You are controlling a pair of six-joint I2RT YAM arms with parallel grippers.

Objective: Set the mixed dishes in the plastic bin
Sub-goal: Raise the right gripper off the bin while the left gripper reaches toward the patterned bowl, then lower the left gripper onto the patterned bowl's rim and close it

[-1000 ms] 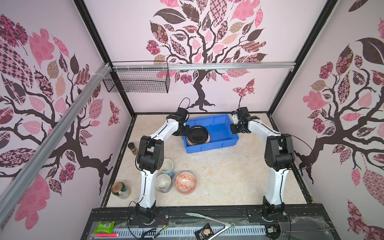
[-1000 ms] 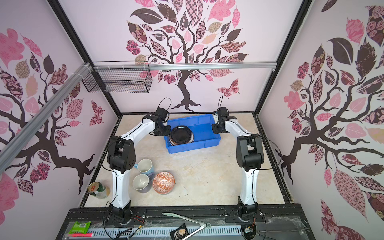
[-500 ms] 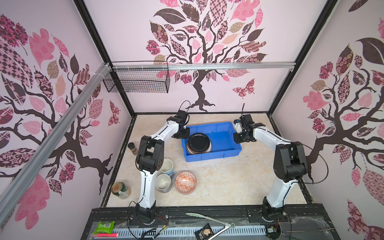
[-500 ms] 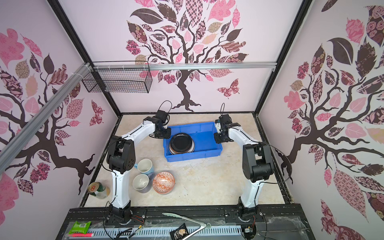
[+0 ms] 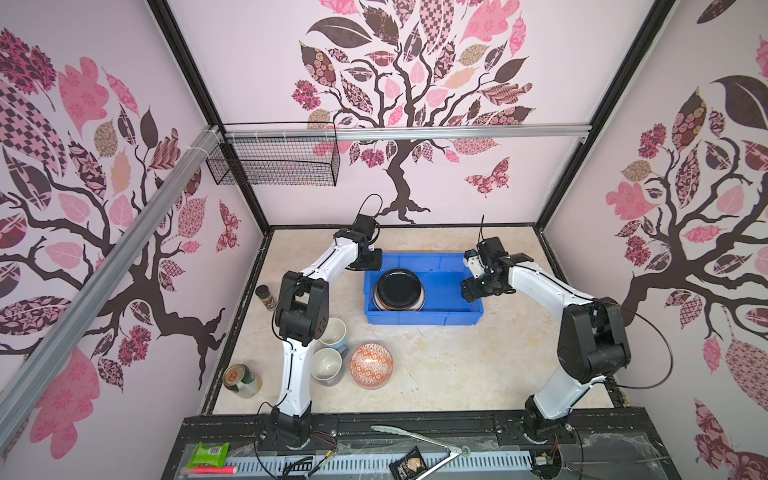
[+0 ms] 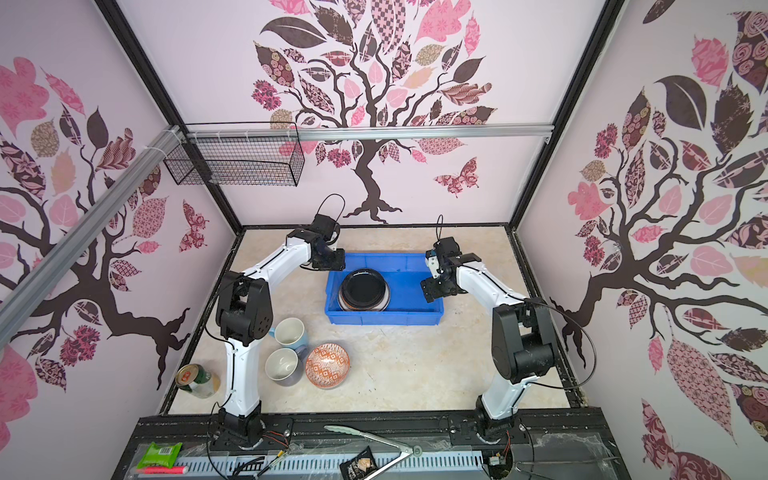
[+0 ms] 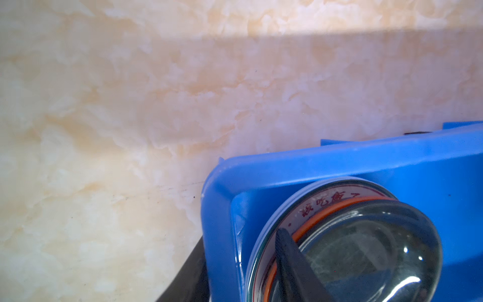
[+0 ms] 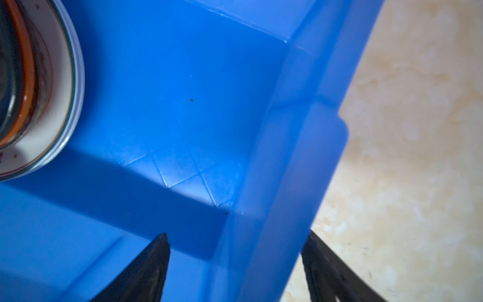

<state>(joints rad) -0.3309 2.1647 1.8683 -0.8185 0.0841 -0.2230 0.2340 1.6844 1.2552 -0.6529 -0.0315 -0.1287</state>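
Standing at the plastic bin (image 5: 424,318), both arms seem to be between jobs. The bin sits in the middle of both top views, with the plates (image 5: 399,286) piled in its left half, black one on top. The right gripper (image 8: 236,235) is wide open with a finger on each side of the bin's right wall, holding nothing. The left gripper (image 7: 240,235) sits over the bin's upper left corner; I cannot tell if it pinches. The upper mug (image 5: 332,332), lower mug (image 5: 327,365) and bowl (image 5: 371,365) sit lower left on the table (image 5: 457,365). Next, I think: lift clear and fetch a mug.
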